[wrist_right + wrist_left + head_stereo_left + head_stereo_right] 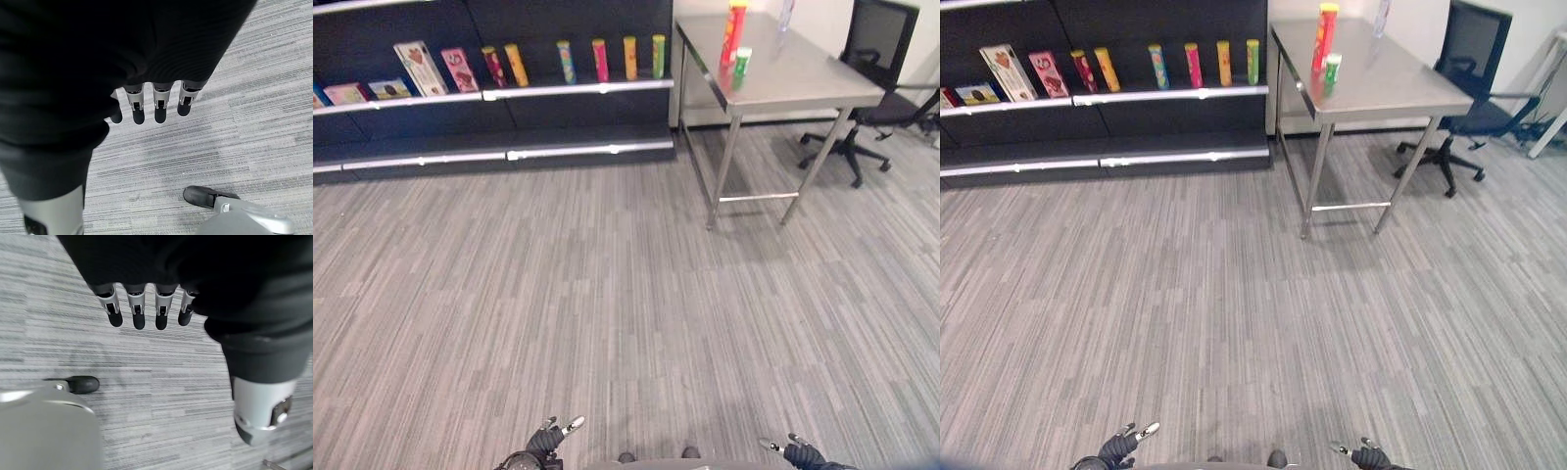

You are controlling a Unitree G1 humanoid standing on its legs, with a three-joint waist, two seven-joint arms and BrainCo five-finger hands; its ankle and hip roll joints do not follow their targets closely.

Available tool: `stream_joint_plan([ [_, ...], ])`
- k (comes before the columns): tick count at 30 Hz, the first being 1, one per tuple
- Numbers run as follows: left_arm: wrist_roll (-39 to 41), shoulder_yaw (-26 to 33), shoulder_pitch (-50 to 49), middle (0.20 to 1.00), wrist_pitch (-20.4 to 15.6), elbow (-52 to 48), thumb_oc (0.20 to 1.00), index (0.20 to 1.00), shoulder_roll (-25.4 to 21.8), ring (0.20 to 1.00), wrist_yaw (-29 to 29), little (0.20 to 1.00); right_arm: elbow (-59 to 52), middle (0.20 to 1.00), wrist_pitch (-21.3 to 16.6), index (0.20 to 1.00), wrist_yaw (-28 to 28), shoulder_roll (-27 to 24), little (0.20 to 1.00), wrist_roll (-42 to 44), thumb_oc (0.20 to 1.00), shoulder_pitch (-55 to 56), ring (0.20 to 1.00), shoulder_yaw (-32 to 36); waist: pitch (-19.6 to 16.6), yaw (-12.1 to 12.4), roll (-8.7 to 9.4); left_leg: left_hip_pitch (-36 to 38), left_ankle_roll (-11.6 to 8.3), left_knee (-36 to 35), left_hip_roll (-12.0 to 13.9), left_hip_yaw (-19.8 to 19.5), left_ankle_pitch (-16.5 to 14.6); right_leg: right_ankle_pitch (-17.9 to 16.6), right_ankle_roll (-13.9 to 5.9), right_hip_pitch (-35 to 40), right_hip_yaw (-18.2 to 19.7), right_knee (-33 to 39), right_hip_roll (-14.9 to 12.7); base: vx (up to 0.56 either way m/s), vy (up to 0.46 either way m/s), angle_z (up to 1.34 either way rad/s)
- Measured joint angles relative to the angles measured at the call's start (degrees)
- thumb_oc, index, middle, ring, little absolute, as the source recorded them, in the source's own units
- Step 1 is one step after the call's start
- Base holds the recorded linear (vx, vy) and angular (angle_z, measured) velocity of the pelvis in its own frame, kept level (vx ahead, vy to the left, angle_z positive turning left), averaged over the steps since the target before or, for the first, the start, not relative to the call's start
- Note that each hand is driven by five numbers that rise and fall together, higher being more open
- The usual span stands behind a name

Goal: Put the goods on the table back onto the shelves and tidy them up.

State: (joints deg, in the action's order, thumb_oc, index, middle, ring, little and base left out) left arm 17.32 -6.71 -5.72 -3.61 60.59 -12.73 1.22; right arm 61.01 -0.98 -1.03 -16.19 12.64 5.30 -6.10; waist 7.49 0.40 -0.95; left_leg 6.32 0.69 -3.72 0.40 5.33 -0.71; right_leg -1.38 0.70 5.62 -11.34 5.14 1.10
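Note:
A tall red-and-yellow can (733,33) and a short green can (742,62) stand on the steel table (803,83) at the back right. A pale bottle (786,14) stands at the table's far edge. The dark shelves (489,93) at the back left carry several upright cans (601,60) and snack boxes (419,68). My left hand (548,440) and right hand (793,450) hang low at the near edge, far from the table, both open and empty. Over bare floor the wrist views show straight fingers (138,308) and fingers (161,100).
A black office chair (876,78) stands to the right of the table. The lower shelf board (509,147) holds nothing. Wide grey carpet floor (607,294) lies between me and the shelves and table.

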Motion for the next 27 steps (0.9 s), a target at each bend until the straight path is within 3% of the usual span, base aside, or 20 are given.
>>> stream_joint_plan([
  [9,0.0,0.0,1.4,1.0,-0.1,0.0,1.0,1.0,-0.2,1.0,0.1,1.0,-0.7,1.0,-0.1,1.0,0.0,0.1,1.0,-0.1,1.0,-0.7,1.0,0.0,0.5,0.0,0.94,1.9,-0.01,-1.2,-0.2,-0.1,0.0,0.9,-1.22,0.9,0.1,0.3,-0.2,0.0,0.0,0.0],
  [27,-0.5,-0.1,1.4,1.0,-0.1,0.9,1.0,1.0,-0.5,1.0,0.1,1.0,1.4,1.0,0.0,1.0,0.0,0.0,1.0,-0.1,1.0,-0.3,1.0,0.0,0.1,0.0,1.22,2.3,0.01,-1.2,-0.2,0.5,0.0,0.4,-0.68,1.1,1.0,0.3,-0.2,0.0,-0.008,-0.01],
])
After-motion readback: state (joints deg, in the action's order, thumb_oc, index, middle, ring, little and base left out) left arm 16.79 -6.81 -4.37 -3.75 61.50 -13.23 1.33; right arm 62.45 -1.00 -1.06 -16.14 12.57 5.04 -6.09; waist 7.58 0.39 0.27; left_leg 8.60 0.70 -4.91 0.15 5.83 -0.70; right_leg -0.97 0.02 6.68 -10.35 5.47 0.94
